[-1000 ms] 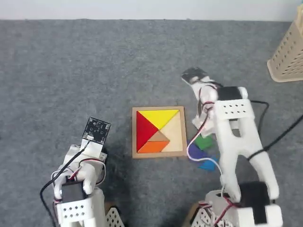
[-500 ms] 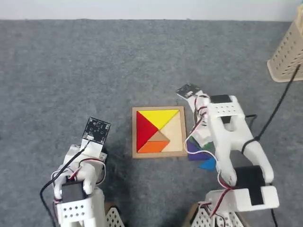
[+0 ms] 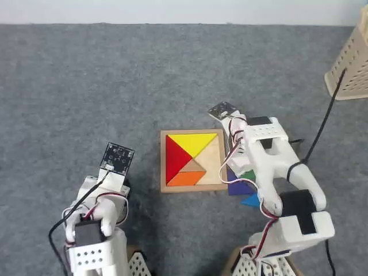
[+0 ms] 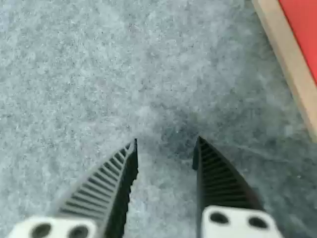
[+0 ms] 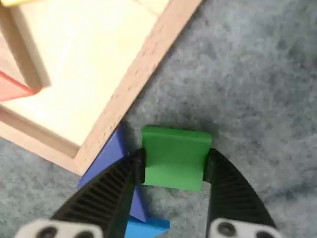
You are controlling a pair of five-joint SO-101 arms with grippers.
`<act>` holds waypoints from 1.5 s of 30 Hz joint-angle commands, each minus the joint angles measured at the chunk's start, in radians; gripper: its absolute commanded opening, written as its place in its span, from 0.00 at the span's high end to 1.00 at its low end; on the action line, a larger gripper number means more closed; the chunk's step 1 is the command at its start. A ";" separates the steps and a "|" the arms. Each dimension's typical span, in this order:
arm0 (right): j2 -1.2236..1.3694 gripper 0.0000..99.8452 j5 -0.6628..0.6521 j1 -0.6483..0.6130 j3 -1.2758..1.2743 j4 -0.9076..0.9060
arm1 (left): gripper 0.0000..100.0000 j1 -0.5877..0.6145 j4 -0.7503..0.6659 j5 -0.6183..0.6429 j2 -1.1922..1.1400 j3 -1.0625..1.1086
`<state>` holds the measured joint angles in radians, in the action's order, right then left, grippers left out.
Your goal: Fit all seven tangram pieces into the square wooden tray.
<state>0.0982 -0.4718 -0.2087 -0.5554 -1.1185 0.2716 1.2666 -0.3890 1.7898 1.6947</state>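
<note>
The square wooden tray lies in the middle of the grey surface. Its left part holds a yellow triangle along the far edge, a red triangle along the left edge, an orange piece at the near edge and a plain wood-coloured piece between them; the right part of the tray floor is bare.

Just right of the tray's near right corner, the right gripper pinches a green square, one finger pressed on each of two opposite sides. A dark blue piece lies beside the green square, against the tray's outer rim, and a light blue piece lies just nearer than that.

The left arm sits at the near left, well apart from the pieces. The left gripper is spread and holds nothing, hanging over bare surface, with the tray's left rim and the red triangle a short way off.

A beige perforated basket stands at the far right.
</note>
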 commanded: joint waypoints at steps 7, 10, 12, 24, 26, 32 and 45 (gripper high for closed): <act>0.036 0.81 0.037 0.021 0.000 0.025 | 0.82 0.000 0.003 0.006 0.011 -0.007; 0.044 0.81 0.040 0.067 0.037 0.022 | 0.82 0.000 0.003 0.006 0.011 -0.007; 0.044 0.81 0.044 0.096 0.063 0.022 | 0.82 0.000 0.003 0.006 0.011 -0.007; 0.045 0.79 0.083 0.120 0.083 0.027 | 0.82 0.000 0.003 0.006 0.011 -0.007; 0.047 0.76 0.081 0.124 0.075 0.025 | 0.82 0.000 0.003 0.006 0.011 -0.007; 0.045 0.87 0.080 0.119 0.054 0.033 | 0.82 0.000 0.003 0.006 0.011 -0.007; 0.033 0.99 0.091 0.030 0.358 -0.150 | 0.82 0.000 0.003 0.006 0.011 -0.007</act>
<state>0.1488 -0.3936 -0.1227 -0.3299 -1.1968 0.2716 1.2666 -0.3890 1.7898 1.6947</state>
